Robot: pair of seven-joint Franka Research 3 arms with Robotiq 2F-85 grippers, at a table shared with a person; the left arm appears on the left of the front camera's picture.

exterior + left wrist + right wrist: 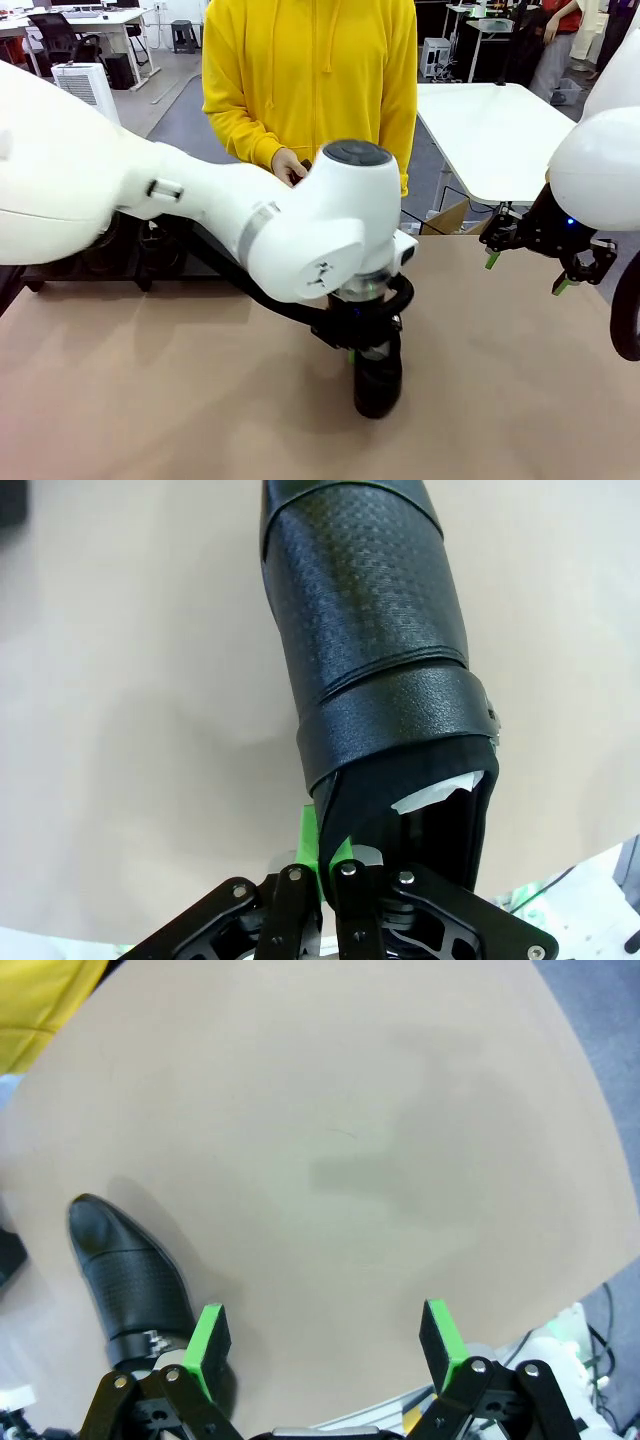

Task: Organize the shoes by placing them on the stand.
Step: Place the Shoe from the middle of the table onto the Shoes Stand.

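Note:
A black shoe (378, 385) with a dotted leather upper is held just above the tan table, near the front middle. My left gripper (372, 345) points down over its heel end. In the left wrist view the gripper (335, 865) is shut on the shoe's (370, 610) back collar, with a green pad (310, 840) outside and white paper (435, 795) showing inside. My right gripper (525, 268) hangs open and empty above the table's right side; its wrist view shows the same shoe (125, 1270) left of its spread fingers (210, 1345). The black stand (80, 272) sits at the far left, largely hidden behind my left arm.
A person in a yellow hoodie (310, 70) stands at the far side, one hand (290, 168) near the table edge. Dark shapes (165, 245) rest on the stand, too hidden to name. A cardboard box (445, 218) sits past the far right edge. Bare tabletop (380, 1160) lies under my right gripper.

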